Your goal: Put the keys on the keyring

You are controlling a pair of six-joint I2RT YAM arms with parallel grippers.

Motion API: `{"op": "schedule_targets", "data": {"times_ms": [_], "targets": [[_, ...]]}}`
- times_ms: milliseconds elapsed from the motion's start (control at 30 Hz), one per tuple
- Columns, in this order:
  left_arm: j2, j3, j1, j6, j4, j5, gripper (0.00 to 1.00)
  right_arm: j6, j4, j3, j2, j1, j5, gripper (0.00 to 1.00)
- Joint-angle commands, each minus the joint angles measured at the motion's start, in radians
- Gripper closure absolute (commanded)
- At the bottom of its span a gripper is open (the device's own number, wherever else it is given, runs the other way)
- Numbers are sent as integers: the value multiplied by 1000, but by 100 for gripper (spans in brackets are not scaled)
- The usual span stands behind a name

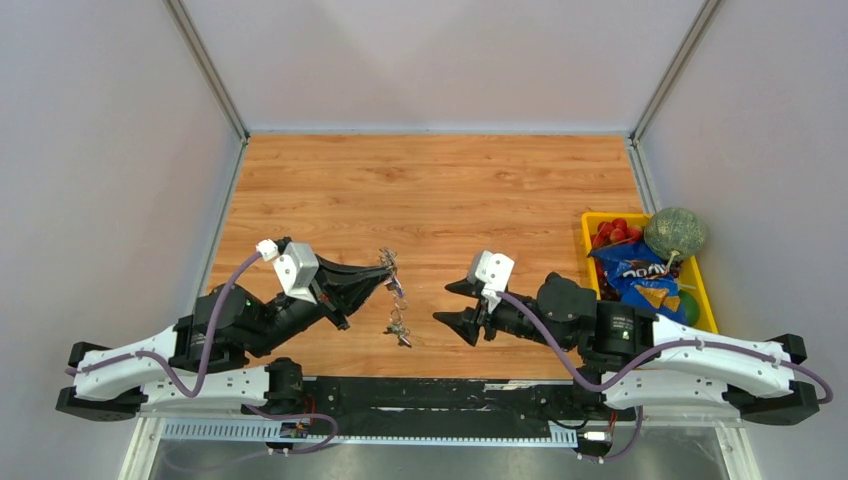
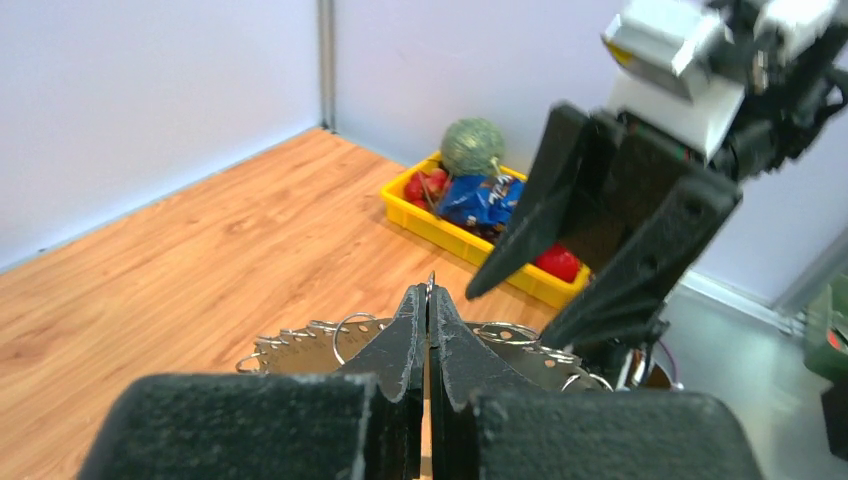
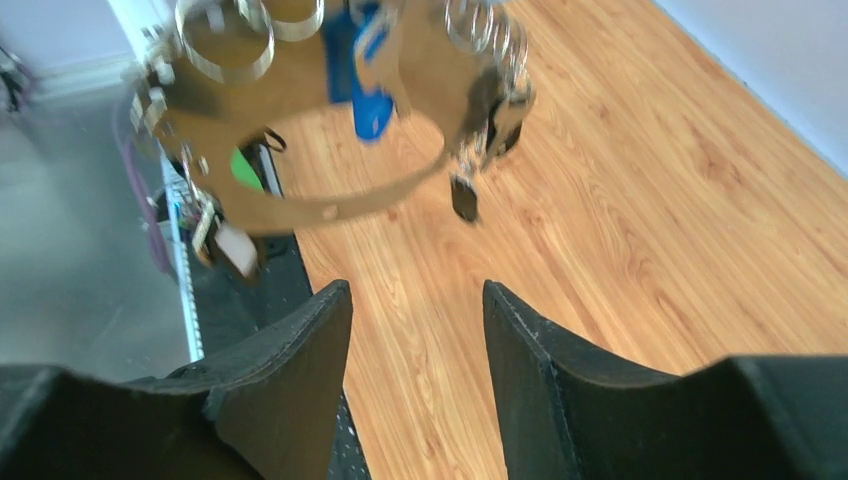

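Over the table (image 1: 450, 190), left hand (image 2: 428, 300) pinches the keyring (image 3: 350, 205).

We found nothing we could read: the crinkled blue foil snack bag (image 1: 637, 278) in the yellow plastic tray (image 1: 704, 296) carried a pale logo, too small and blurred to make out.

A wooden desk (image 1: 430, 190) carries a yellow tray (image 1: 588, 217) at its 3 o'clock edge. Inside the tray, a netted green melon (image 1: 673, 232) sits at 1 o'clock and small red fruits (image 1: 612, 231) at 11 o'clock. A blue chip bag (image 1: 633, 275) lies across the middle.
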Motion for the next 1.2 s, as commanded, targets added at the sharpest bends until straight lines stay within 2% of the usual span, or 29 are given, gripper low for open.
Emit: {"op": "schedule_targets", "data": {"times_ms": [0, 167, 333, 533, 933, 1100, 1167], "targets": [[11, 46, -2, -16, 116, -121, 100, -44, 145, -97, -42, 5, 59, 43], [22, 73, -2, -48, 155, -231, 100, -133, 369, -274, -61, 5, 73, 36], [37, 104, -2, -86, 204, -300, 100, -222, 588, -384, -42, 6, 59, 35], [61, 102, -2, -134, 257, -361, 100, -384, 970, -559, -40, 21, 99, 33], [115, 137, -1, -166, 286, -384, 100, -616, 1563, -630, 219, 27, 180, 33], [129, 149, -2, -170, 286, -366, 100, -688, 1770, -630, 327, 30, 212, 33], [131, 148, -2, -172, 285, -362, 100, -709, 1798, -622, 348, 31, 204, 32]]}}
